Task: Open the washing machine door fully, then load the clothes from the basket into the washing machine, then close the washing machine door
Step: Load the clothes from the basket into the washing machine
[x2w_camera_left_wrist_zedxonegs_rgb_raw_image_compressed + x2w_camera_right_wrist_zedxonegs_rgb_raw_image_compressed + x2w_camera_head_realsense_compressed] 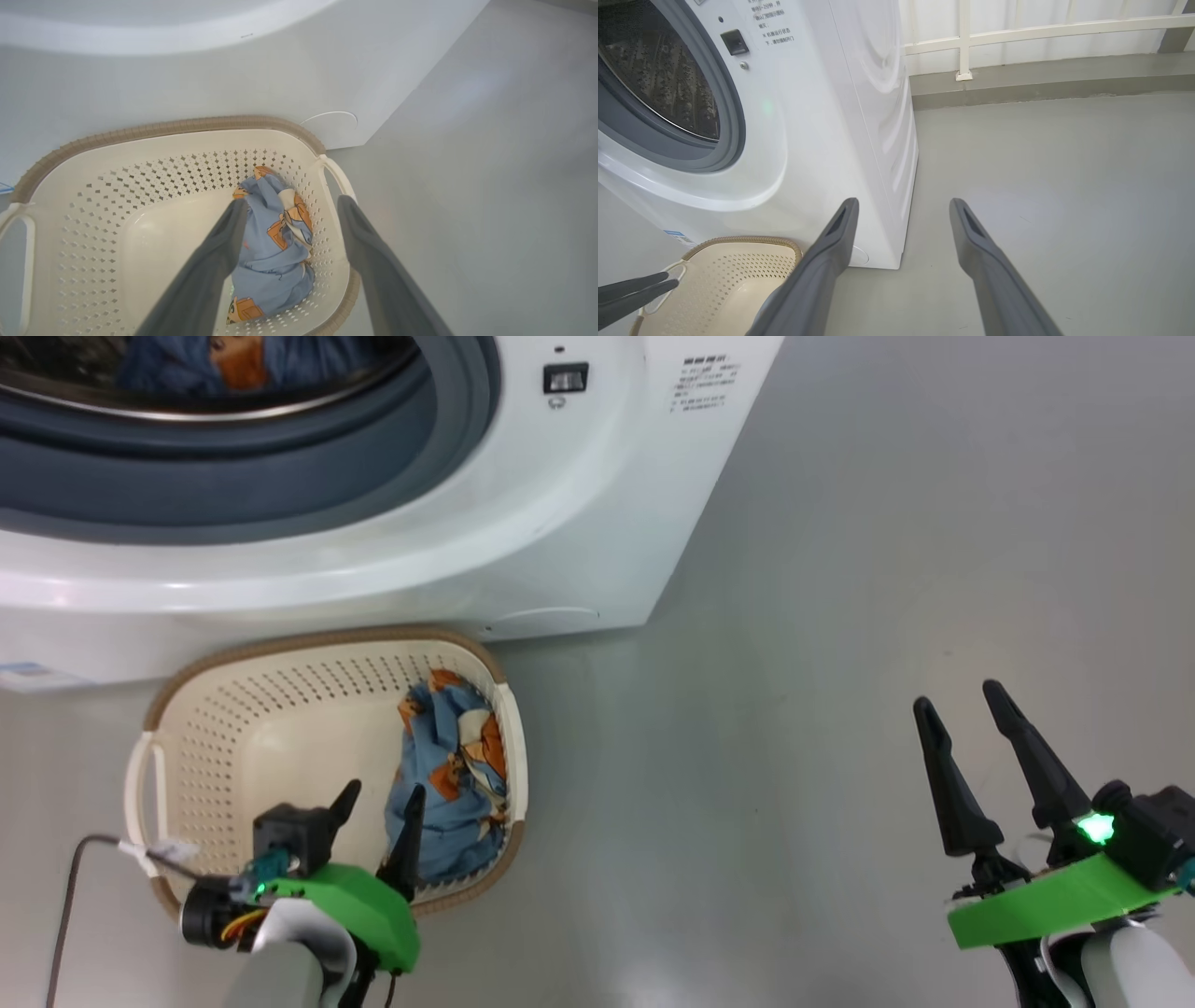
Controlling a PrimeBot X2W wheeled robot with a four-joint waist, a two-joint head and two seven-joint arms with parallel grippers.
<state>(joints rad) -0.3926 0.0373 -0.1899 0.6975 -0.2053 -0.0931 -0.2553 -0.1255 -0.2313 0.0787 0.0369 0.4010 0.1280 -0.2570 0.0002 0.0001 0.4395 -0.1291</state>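
clothes: one light-blue bear-print garment lies bunched inside the basket, against its right wall; another garment lies in the drum, beyond the basket.
washing machine: just behind the basket, its opening uncovered.
left end effector: fingers spread wide, holding nothing, hovering over the basket's near right part, above the garment.
right end effector: fingers spread wide, empty, above the floor, well to the right of the basket.
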